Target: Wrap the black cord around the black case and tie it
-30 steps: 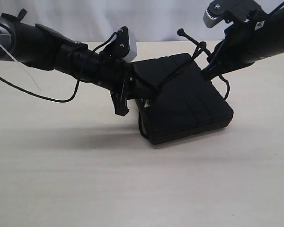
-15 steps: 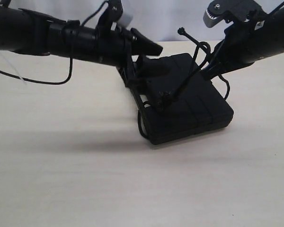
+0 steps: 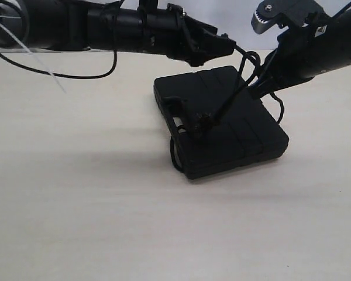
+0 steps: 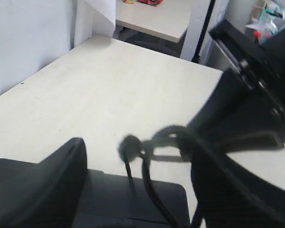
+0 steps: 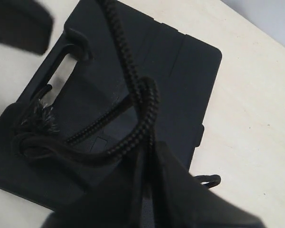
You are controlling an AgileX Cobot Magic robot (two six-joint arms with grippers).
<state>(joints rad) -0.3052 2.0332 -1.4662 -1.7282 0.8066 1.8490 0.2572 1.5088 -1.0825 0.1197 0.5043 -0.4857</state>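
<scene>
Here's the black case (image 3: pixel 234 126), lying flat on the pale surface (image 3: pixel 76 193) a little right of centre in the exterior view, its handle (image 3: pixel 174 104) on the left side. The black cord (image 3: pixel 228 99) hangs slack over the lid. It climbs in curving strands from a frayed greyish tuft (image 3: pixel 202 121) near the handle up to the right fingers (image 3: pixel 261 82), which hang over the case's far right edge.

Now the right wrist view: the right fingers (image 5: pixel 166 194) are pressed together on the braided black cord (image 5: pixel 127 52), with strands vanishing between them and a tight bend in the rope (image 5: pixel 149 95) just ahead of the tips. That's a firm pinch. Below it the tuft (image 5: pixel 38 116) sits on the lid beside the handle, and another strand runs from there back towards the fingers.

On the other side, the left arm (image 3: pixel 105 26) stretches in from the left across the back of the surface. The left fingers (image 3: pixel 219 45) hang above the case's far edge, close to the right arm (image 3: pixel 322 47). In the left wrist view the left fingers (image 4: pixel 47 185) are spread wide and grip nothing. The cord's knotted end (image 4: pixel 129 146) stands up in the gap between them, touching neither as far as I can tell.

More cord curls onto the surface in a loop (image 3: pixel 174 153) at the case's near left corner, and a smaller loop (image 3: pixel 279 111) pokes out on its right side
</scene>
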